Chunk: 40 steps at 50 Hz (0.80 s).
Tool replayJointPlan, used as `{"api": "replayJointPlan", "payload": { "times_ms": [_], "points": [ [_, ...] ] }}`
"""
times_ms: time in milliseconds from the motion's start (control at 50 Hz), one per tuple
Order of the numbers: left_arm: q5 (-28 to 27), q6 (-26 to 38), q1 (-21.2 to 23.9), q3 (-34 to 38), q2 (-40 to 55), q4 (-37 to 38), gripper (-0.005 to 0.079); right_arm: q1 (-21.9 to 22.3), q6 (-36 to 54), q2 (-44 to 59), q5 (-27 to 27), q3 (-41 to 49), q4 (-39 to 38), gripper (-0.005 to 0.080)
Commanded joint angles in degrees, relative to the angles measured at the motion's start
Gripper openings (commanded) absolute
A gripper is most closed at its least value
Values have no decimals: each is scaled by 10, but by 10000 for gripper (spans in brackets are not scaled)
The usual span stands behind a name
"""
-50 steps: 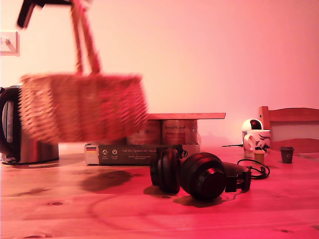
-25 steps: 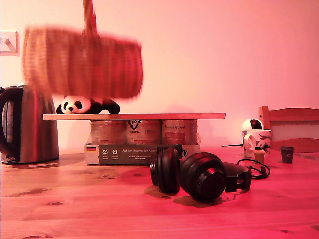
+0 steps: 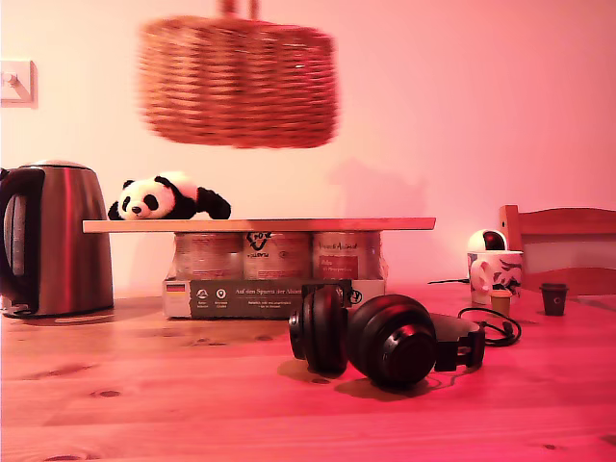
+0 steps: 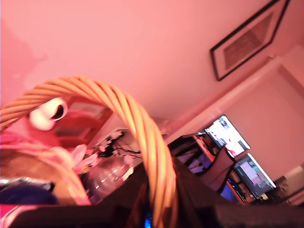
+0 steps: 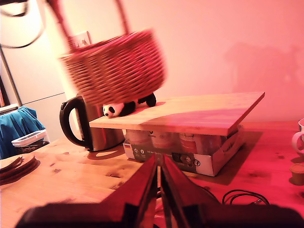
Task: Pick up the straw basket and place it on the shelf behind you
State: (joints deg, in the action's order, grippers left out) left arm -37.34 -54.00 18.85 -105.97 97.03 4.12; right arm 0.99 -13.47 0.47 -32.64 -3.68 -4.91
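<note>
Wicker fills my first wrist view: the twisted handle [image 4: 142, 137] of the straw basket [image 3: 241, 82] arches up out of the dark jaws of my first gripper [image 4: 159, 209], which are clamped on it. In the exterior view the basket hangs in the air, blurred, high above the shelf [image 3: 260, 224] and touching nothing below — its handle runs out of the top of that picture, so the arm holding it cannot be seen there.

My second gripper [image 5: 158, 180] has its jaws pressed together with nothing between them, low over the counter [image 5: 85, 175] and looking toward the shelf [image 5: 199, 111] and the hanging basket [image 5: 114, 66].

The shelf is a long thin plank lying flat on a tray pack of tins [image 3: 274, 274]. A toy panda [image 3: 168, 197] lies on the plank at the exterior view's left end. Beside the pack, on that same side, stands a steel kettle [image 3: 53, 241]. In front of the pack a pair of black headphones [image 3: 385, 337] rests on the pine counter [image 3: 144, 404], its cable trailing toward a patterned mug [image 3: 495, 274] and a small dark cup [image 3: 553, 298] at the exterior view's right.
</note>
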Motion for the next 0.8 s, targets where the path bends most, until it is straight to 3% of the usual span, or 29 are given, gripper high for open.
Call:
{"api": "replayJointPlan", "payload": {
  "times_ms": [0, 480, 780],
  "points": [
    [3, 8, 5, -55, -9, -51, -22, -2, 0, -3, -2, -9, -6, -10],
    [45, -3, 16, -212, 141, -102, -22, -2, 0, -3, -2, -9, -5, -10],
    [57, -3, 18, -243, 213, -131, -22, -2, 0, -3, -2, -9, -5, -10]
  ]
}}
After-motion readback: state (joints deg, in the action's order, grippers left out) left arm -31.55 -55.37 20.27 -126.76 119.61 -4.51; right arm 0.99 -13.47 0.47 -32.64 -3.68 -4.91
